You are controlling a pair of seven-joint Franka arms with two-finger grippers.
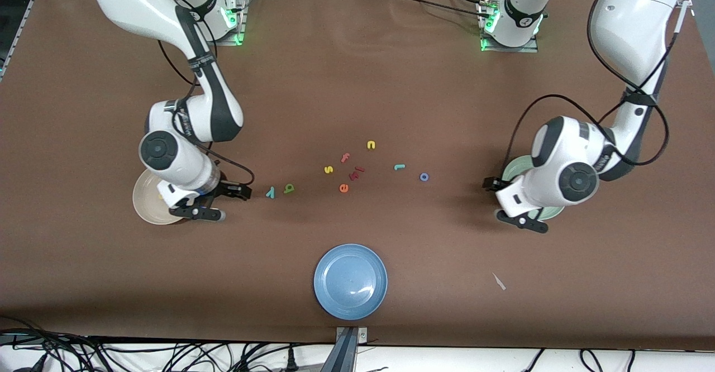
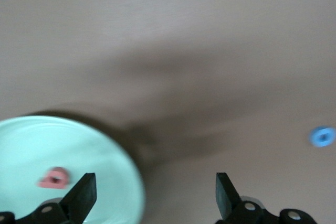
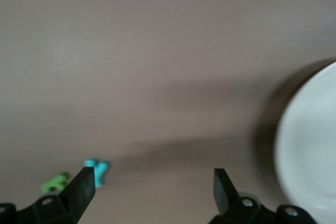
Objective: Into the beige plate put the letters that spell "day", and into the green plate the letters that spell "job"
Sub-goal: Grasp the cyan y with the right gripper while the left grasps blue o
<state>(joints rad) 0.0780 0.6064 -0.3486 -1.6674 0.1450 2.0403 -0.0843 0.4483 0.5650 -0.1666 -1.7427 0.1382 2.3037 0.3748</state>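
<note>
The beige plate (image 1: 146, 200) (image 3: 310, 145) lies toward the right arm's end of the table. My right gripper (image 1: 220, 203) (image 3: 154, 184) hangs open and empty beside it, over bare table. A teal y (image 1: 270, 192) (image 3: 97, 170) and a green a (image 1: 289, 188) (image 3: 54, 183) lie just past its fingers. The green plate (image 1: 516, 166) (image 2: 31, 145) is mostly hidden under the left arm, and a salmon-red b (image 2: 54, 178) rests in it. My left gripper (image 1: 505, 204) (image 2: 155, 187) is open and empty over the plate's edge. A blue o (image 1: 424, 177) (image 2: 321, 136) and a teal j (image 1: 399, 166) lie on the table.
Mid-table lie a yellow s (image 1: 328, 169), a pink f (image 1: 345, 157), a yellow n (image 1: 371, 145), an orange e (image 1: 343, 188) and a red letter (image 1: 356, 172). A blue plate (image 1: 350, 281) sits near the front edge, with a white scrap (image 1: 499, 281) beside it.
</note>
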